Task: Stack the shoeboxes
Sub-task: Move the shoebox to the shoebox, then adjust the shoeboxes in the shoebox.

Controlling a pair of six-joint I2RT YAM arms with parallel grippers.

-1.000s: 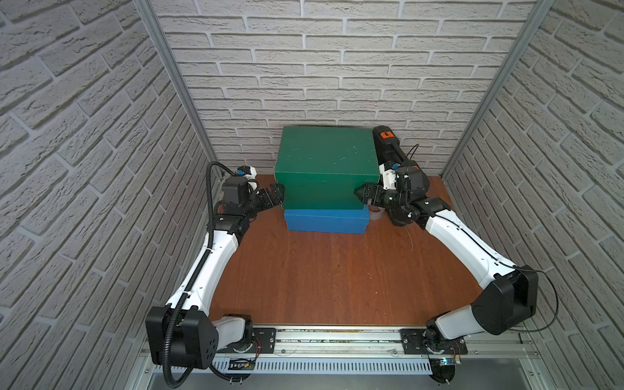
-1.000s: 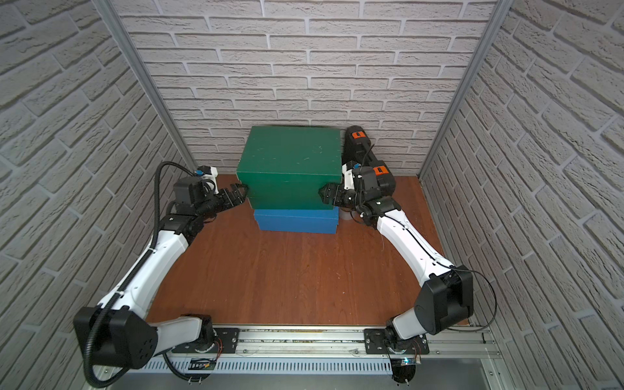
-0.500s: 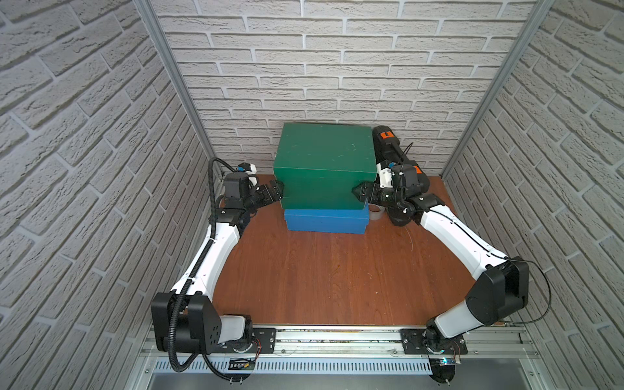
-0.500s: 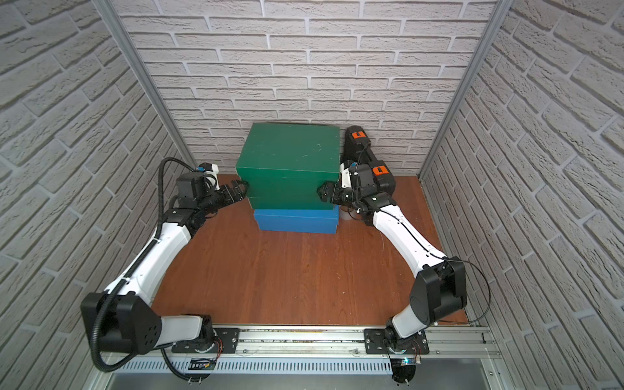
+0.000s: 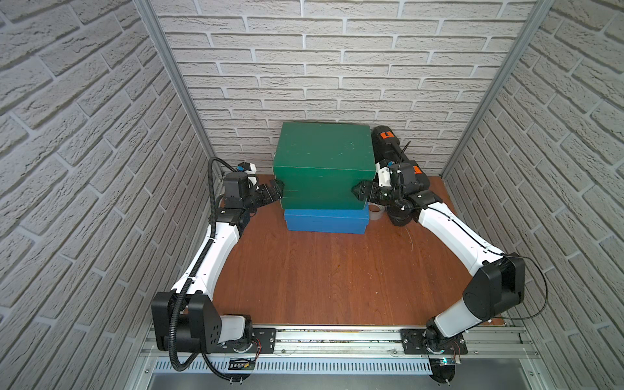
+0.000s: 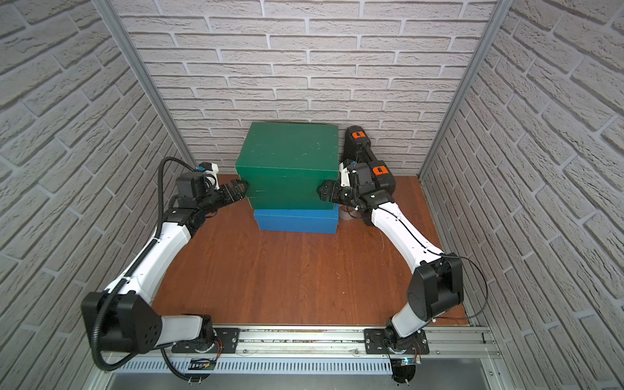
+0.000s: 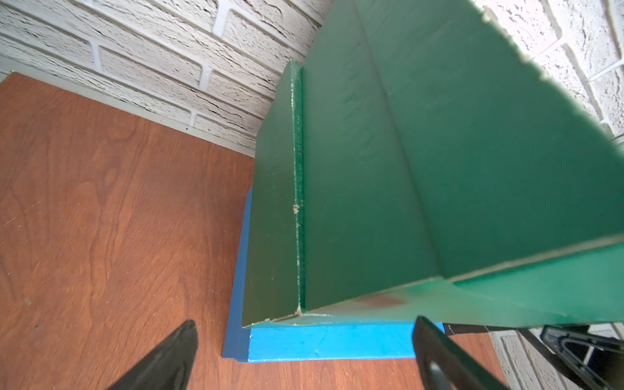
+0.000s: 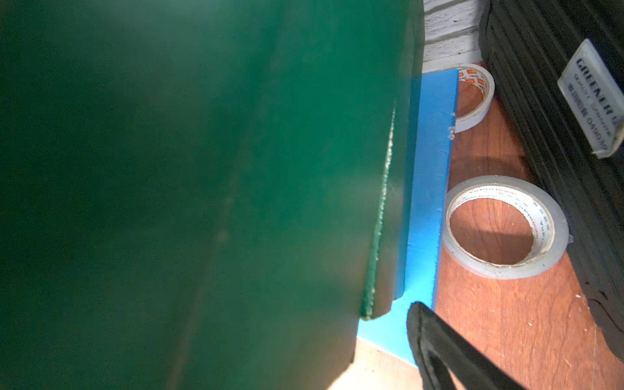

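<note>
The left end effector (image 5: pixel 275 189) stands wide open with nothing between its fingers. Its tips are at the left end of the boxes, about where the upper green box (image 5: pixel 324 148) meets the lower green box (image 5: pixel 322 200). The right end effector (image 5: pixel 360 193) mirrors it at the opposite end, also spread wide and empty. Whether either one presses on the cardboard cannot be told.

All three boxes are already in one pile. The blue box (image 5: pixel 326 221) lies on the counter (image 5: pixel 320 270) close to the back wall. The lower green box sits on the blue box, and the upper green box sits on that, with its lid overhanging a little toward the front. A black case (image 5: pixel 388 148) stands just right of the blue box, and two tape rolls (image 8: pixel 504 226) lie between the two.

The boxes are probably light, hollow cardboard, stiff at the corners but soft in the middle of a wall. They are too wide for one set of fingers, so a squeeze from both short ends, below the lid rim, seems the best hold. The matte sides should grip fairly well, but a loose lid could lift off.
</note>
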